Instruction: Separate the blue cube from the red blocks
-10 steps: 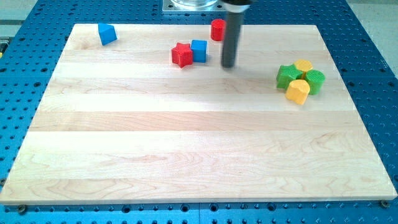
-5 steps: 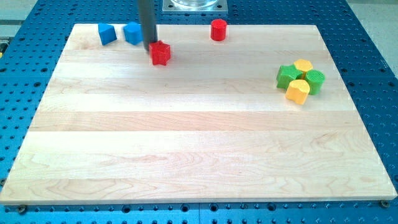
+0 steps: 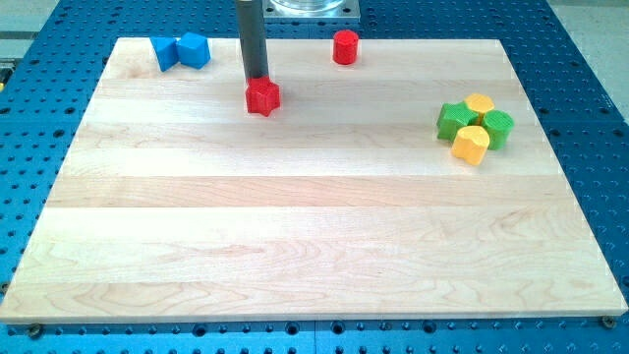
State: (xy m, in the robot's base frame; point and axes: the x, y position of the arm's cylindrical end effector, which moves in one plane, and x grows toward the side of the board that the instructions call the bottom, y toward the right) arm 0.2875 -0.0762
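Blocks sit scattered across our pale wooden board, which lies on a blue perforated table. We have no pincer on this arm to open, close or grasp with, just a straight dark rod, and my tip stands right at the top edge of the red star-shaped block, touching it or as good as touching it from the side towards the view's top.

Up in the view's top-left corner of the board we find the blue cube. It sits pressed against a second blue block, a wedge-like piece just to its left, the two of them touching side by side. The blue cube is well apart from the red star-shaped block, which lies lower and further to the view's right, with my tip in line with the star in the left-to-right sense.

Over at the top edge, right of centre, we see the red cylinder standing upright on its own, well apart from the blue cube and well clear of the red star-shaped block too.

Far out on the view's right we have a tight cluster of four: a yellow block at the top, a green block on the left, another green block on the right, and a yellow block at the bottom, all packed together and touching their neighbours. Their exact shapes are hard to make out.
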